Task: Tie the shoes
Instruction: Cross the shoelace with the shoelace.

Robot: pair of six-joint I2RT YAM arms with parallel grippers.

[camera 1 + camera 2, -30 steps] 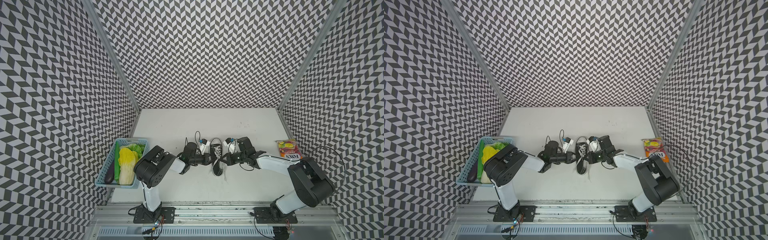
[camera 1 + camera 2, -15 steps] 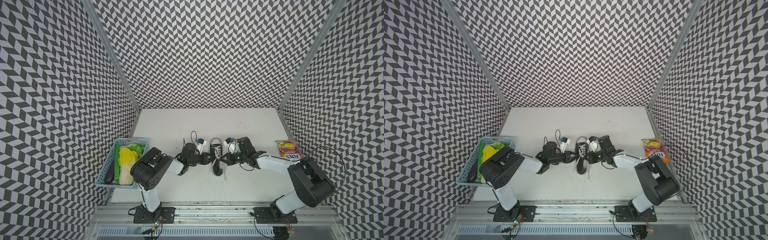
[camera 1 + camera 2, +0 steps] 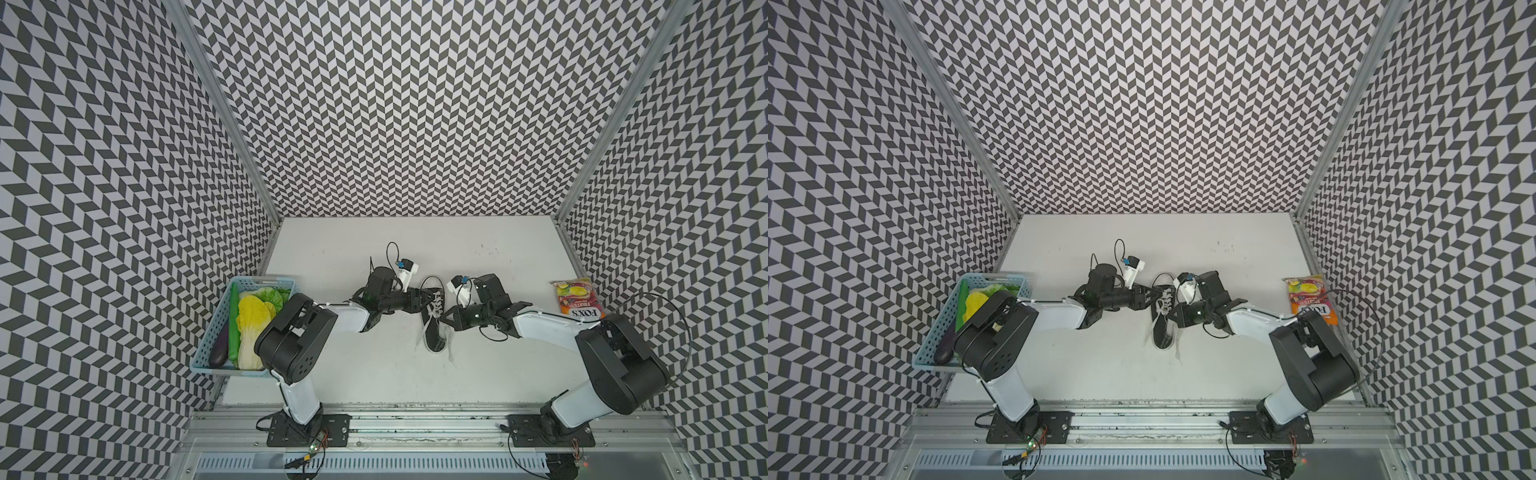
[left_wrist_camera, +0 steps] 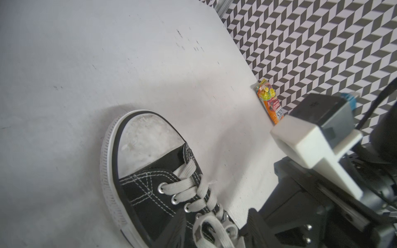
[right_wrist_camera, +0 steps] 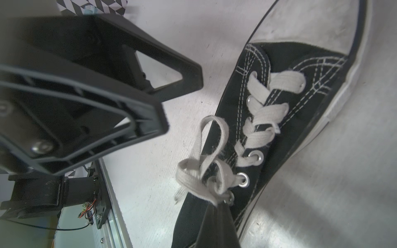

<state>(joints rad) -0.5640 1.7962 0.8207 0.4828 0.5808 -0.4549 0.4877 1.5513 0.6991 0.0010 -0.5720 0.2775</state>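
delta vs a second ago: left gripper was pinched shut at the lacing. Now its jaws stand apart with nothing between them. That is clearest in the right wrist view, where its fingers sit just beside the loop, not touching it. Its wrist camera also sits higher in both top views than before: lifted or pushed toward the back wall, can't tell which. right gripper, shoe, basket and snack pack show no visible shift.

- table: white, both arms reach in over it.
- basket: blue, vegetables inside. Well apart from the left gripper, behind it and beyond the left arm.
- shoe: black low-top, flat on its sole between the two grippers. toe cap lies on the far side of both grippers, heel on the near side. Both top views show the grippers flanking it.
- snack pack: well apart from the right gripper, outboard of it.
- right gripper: jaws closed on the laces right at the knot.
- loop: one loop stands free on the left-gripper side of the knot.
- loose ends: trail off the shoe onto the table, to the near side of the right gripper.
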